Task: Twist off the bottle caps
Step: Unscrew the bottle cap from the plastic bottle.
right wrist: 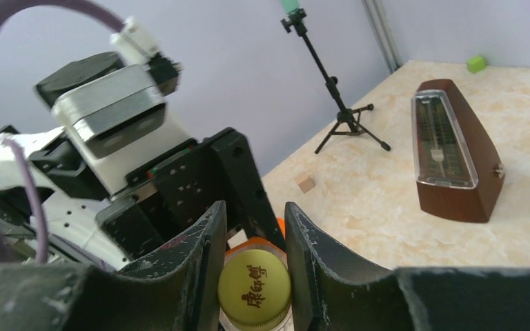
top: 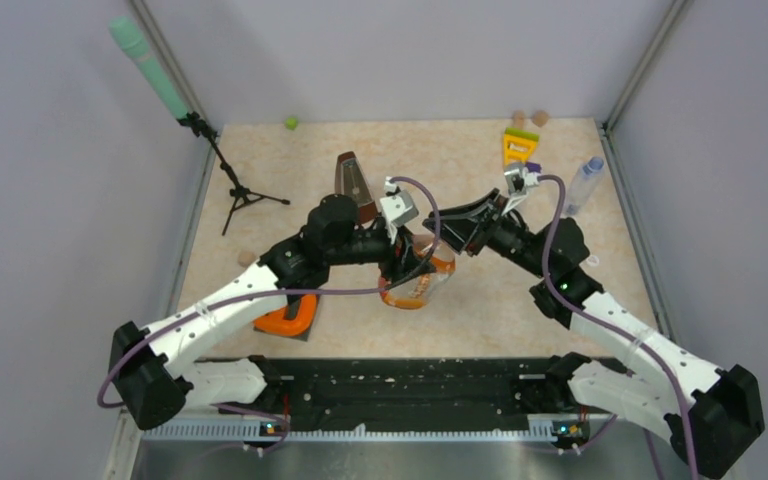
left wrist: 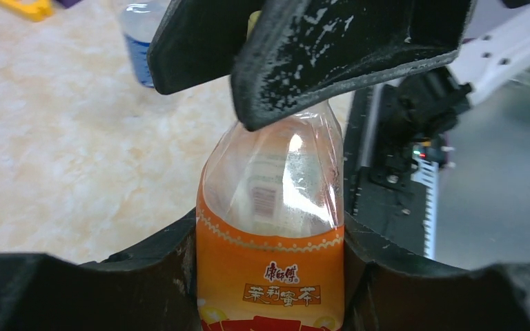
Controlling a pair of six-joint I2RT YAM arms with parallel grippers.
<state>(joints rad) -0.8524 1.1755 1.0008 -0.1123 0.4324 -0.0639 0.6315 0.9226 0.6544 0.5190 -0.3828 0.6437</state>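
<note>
The squat orange-tinted bottle (top: pixel 422 283) (left wrist: pixel 270 269) sits between my left gripper's (left wrist: pixel 270 276) jaws, which are shut on its orange label. Its yellow cap (right wrist: pixel 254 287) is on the neck, and my right gripper (right wrist: pixel 254 276) is shut on it, one finger pressed to each side. In the left wrist view the right gripper's fingers (left wrist: pixel 331 48) cover the cap. From above, both grippers meet at the bottle near the table's middle: left gripper (top: pixel 410 262), right gripper (top: pixel 450 232). A slim bottle with a blue label (top: pixel 582 186) (left wrist: pixel 140 41) stands at the far right.
A brown metronome (top: pixel 353 185) (right wrist: pixel 450 158) stands just behind the left gripper. A tripod stand (top: pixel 230 185) is at the back left, and an orange tool (top: pixel 290 318) lies under the left arm. A yellow tool (top: pixel 519 145), wooden discs (top: pixel 530 118) and a green block (top: pixel 291 122) lie along the back edge.
</note>
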